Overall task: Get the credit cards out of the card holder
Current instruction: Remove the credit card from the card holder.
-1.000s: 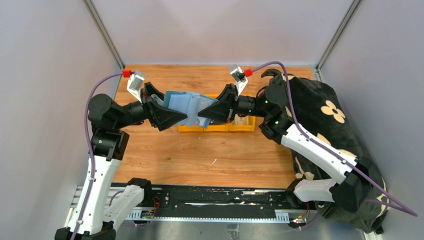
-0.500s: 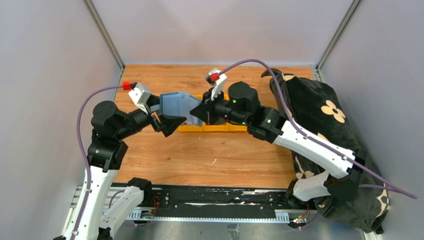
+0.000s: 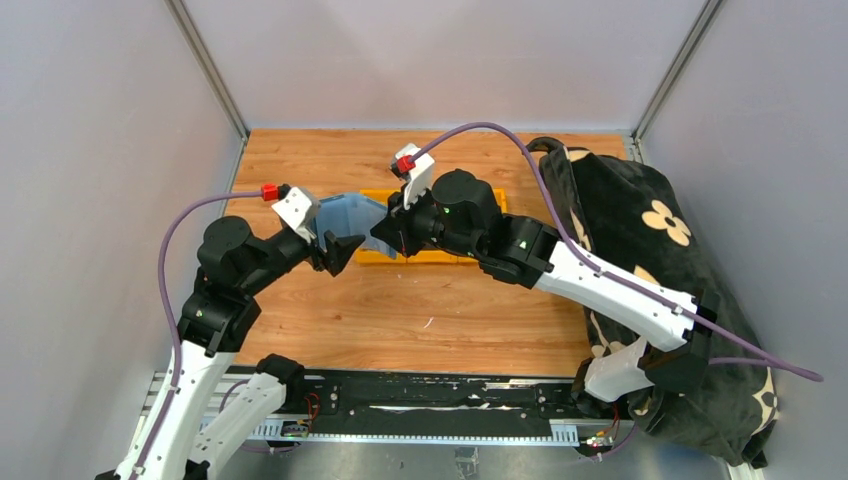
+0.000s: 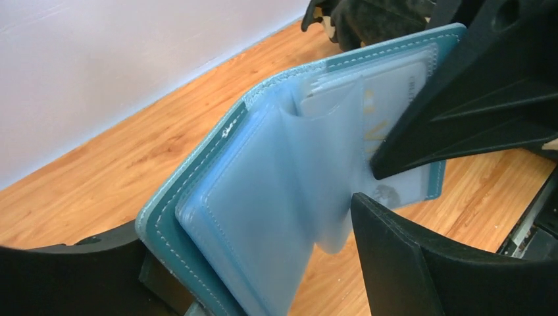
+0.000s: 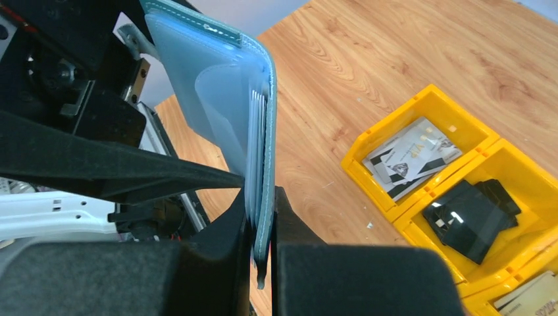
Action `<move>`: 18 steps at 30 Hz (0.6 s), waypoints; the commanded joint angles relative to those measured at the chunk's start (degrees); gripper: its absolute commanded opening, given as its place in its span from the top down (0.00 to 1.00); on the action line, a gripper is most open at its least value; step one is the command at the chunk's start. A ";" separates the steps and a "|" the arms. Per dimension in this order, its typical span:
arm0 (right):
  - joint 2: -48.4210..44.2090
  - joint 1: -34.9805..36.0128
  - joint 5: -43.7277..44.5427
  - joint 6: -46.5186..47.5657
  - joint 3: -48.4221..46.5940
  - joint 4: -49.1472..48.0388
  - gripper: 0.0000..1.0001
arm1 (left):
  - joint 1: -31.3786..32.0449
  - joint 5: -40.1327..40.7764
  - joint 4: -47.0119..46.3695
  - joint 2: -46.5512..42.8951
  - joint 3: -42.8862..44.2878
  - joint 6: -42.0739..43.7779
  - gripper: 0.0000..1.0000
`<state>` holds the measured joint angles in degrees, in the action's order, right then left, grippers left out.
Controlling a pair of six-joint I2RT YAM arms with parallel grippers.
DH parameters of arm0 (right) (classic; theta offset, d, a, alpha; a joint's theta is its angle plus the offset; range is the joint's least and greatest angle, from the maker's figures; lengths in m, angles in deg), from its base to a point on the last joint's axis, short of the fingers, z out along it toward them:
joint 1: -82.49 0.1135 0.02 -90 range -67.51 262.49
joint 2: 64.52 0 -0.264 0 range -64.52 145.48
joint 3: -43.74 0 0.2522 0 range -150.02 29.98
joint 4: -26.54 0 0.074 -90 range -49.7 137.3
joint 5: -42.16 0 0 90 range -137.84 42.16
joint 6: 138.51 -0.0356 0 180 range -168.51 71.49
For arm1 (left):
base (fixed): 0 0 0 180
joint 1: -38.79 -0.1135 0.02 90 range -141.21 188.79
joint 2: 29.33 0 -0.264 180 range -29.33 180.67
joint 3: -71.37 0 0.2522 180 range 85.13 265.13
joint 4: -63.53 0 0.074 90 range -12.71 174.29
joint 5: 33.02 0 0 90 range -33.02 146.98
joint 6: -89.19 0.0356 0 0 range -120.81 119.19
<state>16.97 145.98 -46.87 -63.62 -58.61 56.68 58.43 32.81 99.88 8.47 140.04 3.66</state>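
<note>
The slate-blue card holder (image 3: 352, 212) hangs folded open above the table between both arms. My right gripper (image 5: 261, 197) is shut on its lower edge (image 5: 263, 99), with pale credit cards (image 5: 253, 125) stacked edge-on inside. In the left wrist view the holder (image 4: 276, 197) spreads like a book, and a pale card (image 4: 388, 99) shows through a clear sleeve. My left gripper (image 4: 247, 214) stands open around the near flap. One finger lies close behind the cover and the other finger (image 4: 408, 263) is apart from the sleeves. From above, the left gripper (image 3: 335, 250) faces the right gripper (image 3: 385, 238).
Yellow bins (image 3: 430, 257) sit on the wooden table under the right arm. Their compartments (image 5: 388, 123) hold pale cards (image 5: 408, 158), dark cards (image 5: 470, 217) and a beige one (image 5: 526, 299). A black flowered bag (image 3: 650, 230) fills the right side.
The right arm has swung left and carried the holder with it. The left arm has drawn back toward its base, and its jaws still stand open around the holder.
</note>
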 commanded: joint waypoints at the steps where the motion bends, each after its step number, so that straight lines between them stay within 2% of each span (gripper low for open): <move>1: -0.44 1.23 -4.74 -1.75 -1.06 -2.25 1.00 | 0.31 3.77 -3.49 -0.08 -0.79 -0.67 0.23; 4: -0.42 1.46 -5.89 -2.62 -0.75 -2.56 1.00 | 0.31 5.77 -4.15 0.53 -0.70 -1.36 0.33; 9: -2.87 0.81 -5.88 -2.70 1.57 -2.84 1.00 | 0.31 6.23 -3.14 0.74 0.08 -0.63 0.57; 12: -5.17 -1.24 -9.61 -3.53 3.91 -3.89 1.00 | 0.31 4.37 -0.31 0.71 1.43 0.50 0.72; 16: -8.31 -5.70 -20.65 -5.51 8.88 -8.75 1.00 | 0.31 -6.23 3.96 1.11 3.64 0.30 0.88; 18: -9.70 -7.98 -26.42 -7.12 11.29 -11.32 0.91 | 0.29 -11.71 5.46 1.82 5.10 -0.89 0.97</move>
<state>11.85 141.58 -58.78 -67.05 -50.74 51.02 59.11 28.68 101.87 9.19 141.79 2.39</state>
